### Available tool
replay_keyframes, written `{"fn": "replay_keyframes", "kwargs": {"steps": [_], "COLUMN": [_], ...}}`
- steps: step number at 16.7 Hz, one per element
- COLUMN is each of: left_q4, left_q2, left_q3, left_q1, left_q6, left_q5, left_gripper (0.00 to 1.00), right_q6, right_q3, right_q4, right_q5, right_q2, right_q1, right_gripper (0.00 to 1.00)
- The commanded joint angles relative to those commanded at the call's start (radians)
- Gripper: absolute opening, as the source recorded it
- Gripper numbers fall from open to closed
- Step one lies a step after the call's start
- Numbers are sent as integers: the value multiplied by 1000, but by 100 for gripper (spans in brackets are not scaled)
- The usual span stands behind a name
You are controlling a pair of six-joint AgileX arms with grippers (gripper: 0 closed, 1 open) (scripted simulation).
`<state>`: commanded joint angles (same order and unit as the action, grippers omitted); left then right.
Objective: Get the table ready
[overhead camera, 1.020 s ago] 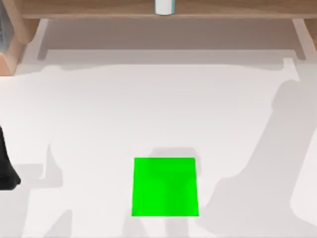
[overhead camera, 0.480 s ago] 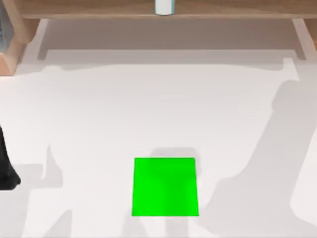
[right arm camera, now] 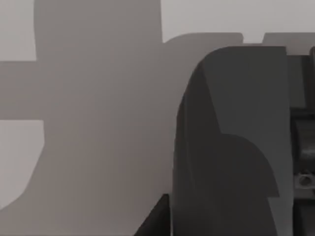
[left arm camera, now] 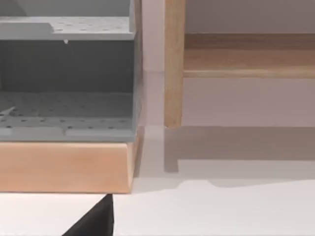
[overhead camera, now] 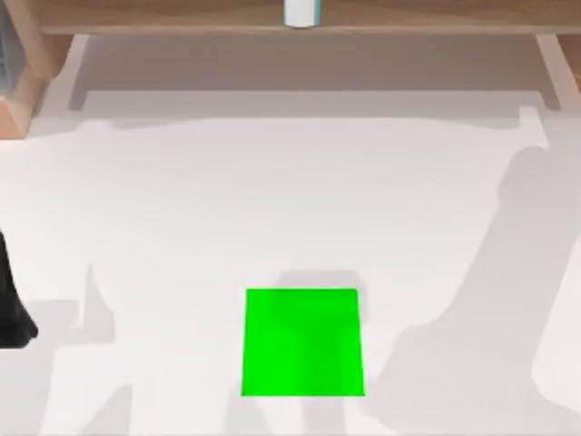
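White tabletop, the table [overhead camera: 272, 209], spreads wide below us in the top view, its bright green square [overhead camera: 302, 341] near the front edge, a wooden shelf unit [overhead camera: 182, 18] along the back carrying a small white cup [overhead camera: 300, 13], and our left arm [overhead camera: 11, 309] parked far left of the square. Our left wrist view faces the shelf unit's post [left arm camera: 173, 64] and a grey perforated rack [left arm camera: 66, 73] above the table. Our right wrist view shows a dark grey part [right arm camera: 231, 147] over the shadowed table; we cannot tell either pincer's state.
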<state>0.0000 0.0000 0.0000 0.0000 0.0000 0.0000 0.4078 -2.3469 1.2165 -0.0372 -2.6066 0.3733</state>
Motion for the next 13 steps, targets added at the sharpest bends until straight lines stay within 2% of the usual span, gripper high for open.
{"fn": "replay_keyframes", "kwargs": {"steps": [8, 13], "left_q4": [0, 0], "left_q2": [0, 0], "left_q3": [0, 0], "left_q1": [0, 0], "left_q6": [0, 0], "left_q5": [0, 0], "left_gripper": [100, 100], "right_q6": [-9, -172], "right_q3": [-1, 42], "right_q4": [5, 56], "right_q5": [-1, 14], "right_q2": [12, 181], "right_q1": [3, 1], "right_gripper": [0, 0]}}
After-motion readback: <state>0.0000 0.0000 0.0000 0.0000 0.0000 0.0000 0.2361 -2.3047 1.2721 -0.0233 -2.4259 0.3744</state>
